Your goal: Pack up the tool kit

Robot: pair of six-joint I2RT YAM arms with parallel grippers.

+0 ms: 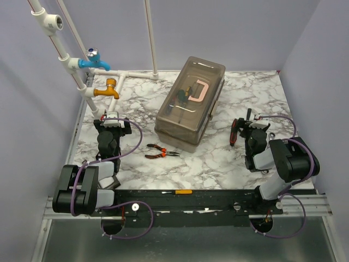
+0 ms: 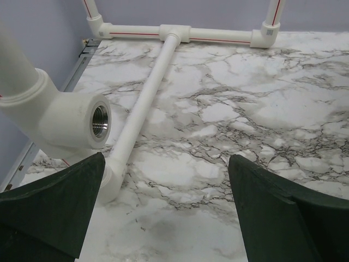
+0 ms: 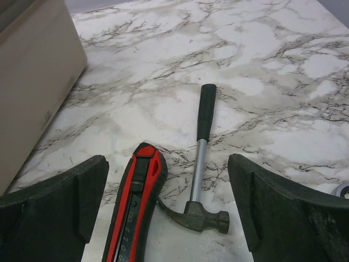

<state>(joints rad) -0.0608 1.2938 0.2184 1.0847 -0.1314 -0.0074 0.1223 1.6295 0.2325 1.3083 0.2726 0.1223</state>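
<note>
Dark green, the right gripper's (image 3: 166,180) fingers (image 3: 54,213) stand wide apart with nothing between them but the marble table (image 3: 262,82) and two loose tools. A red-and-black utility knife (image 3: 136,207) lies just inside the near-left finger, and a small hammer (image 3: 199,158) with a black grip lies beside it, head toward the camera. Neither is touched. At the left edge of that wrist view rises the beige wall of the toolbox (image 3: 32,82), near the knife but apart from it.

The left gripper (image 2: 166,164) is spread just as wide and holds nothing; ahead of it are only bare marble, a threaded white fitting (image 2: 71,117) and the white pipes (image 2: 144,109).

From above, the toolbox (image 1: 190,109) sits mid-table toward the back, its smoky lid (image 1: 203,70) apparently down and the pink handle (image 1: 199,90) lying flat on top. Orange-handled pliers (image 1: 162,152) rest on the marble in front of it, and a yellow-handled screwdriver (image 1: 177,192) lies on the black rail at the near edge.

Packing looks barely begun: several tools are out and the box seems shut. The right arm seems lined up for a pick. That calls for centring on one tool only, knife or hammer, then lowering and closing on it. The lid will probably need lifting before anything goes in.
</note>
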